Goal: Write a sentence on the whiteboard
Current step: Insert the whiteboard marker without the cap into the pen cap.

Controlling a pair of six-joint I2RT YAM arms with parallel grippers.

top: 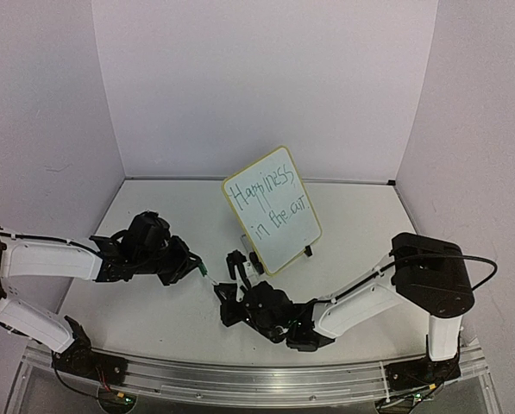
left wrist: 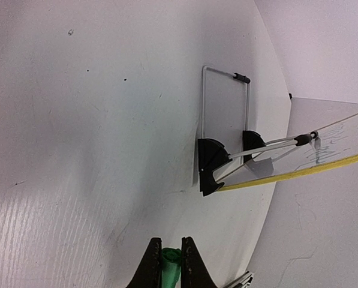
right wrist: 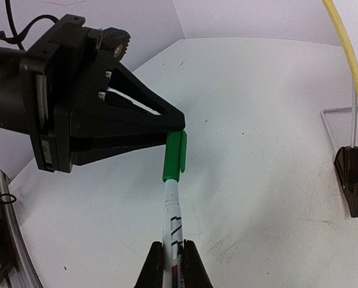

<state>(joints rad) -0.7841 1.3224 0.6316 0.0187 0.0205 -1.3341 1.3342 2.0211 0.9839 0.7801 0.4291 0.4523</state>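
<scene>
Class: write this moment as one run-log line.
left end effector: shut on green plastic cap | right end effector: shut on slim white marker | small yellow-framed whiteboard: propped, green handwritten sentence present

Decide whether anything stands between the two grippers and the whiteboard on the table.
Nothing visible does. No object lies on the table between the whiteboard and either gripper. The left gripper is shut on the green cap of the marker, the right gripper on its white barrel.

High rear view over the table [top: 361,224]; both wrist views low, close, whiteboard [top: 292,237] and marker [right wrist: 173,210] in common.
</scene>
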